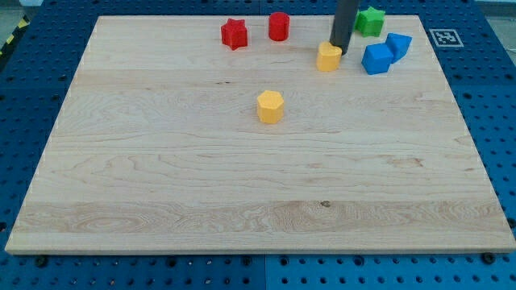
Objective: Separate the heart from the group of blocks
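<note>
One push under way: our tip [340, 51] touches the yellow heart [328, 57] on its upper right, blue blocks [376, 59] right of the heart. No claw shows. Next: shove the heart leftward.

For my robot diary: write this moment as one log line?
my tip touching yellow heart, upper right side | blue blocks to heart's right | heart not yet separated

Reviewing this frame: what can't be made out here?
- Whether my tip touches the yellow heart: the rod's end overlaps the heart's upper right edge.
- The green block: the rod covers its left side.
- The two blue blocks: they overlap, so contact and exact shapes stay unclear.
</note>
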Robot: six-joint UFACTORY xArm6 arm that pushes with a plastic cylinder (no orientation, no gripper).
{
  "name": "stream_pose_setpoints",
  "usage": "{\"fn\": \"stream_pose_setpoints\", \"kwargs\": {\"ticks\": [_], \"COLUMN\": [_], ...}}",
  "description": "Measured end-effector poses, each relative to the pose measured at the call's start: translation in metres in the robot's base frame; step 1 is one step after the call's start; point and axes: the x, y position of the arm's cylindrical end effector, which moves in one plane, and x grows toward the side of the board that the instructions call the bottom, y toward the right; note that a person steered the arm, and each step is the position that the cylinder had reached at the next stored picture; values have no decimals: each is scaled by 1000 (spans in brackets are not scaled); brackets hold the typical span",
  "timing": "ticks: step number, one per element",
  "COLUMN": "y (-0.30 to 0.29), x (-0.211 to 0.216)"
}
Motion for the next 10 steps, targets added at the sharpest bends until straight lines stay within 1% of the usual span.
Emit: {"fn": "stream_pose_setpoints", "kwargs": {"ticks": [1,2,3,5,6,9,10], "y": [-2,-2,-3,-36,-55,-61,-63], "x": [27,31,31,5,31,40,61]}}
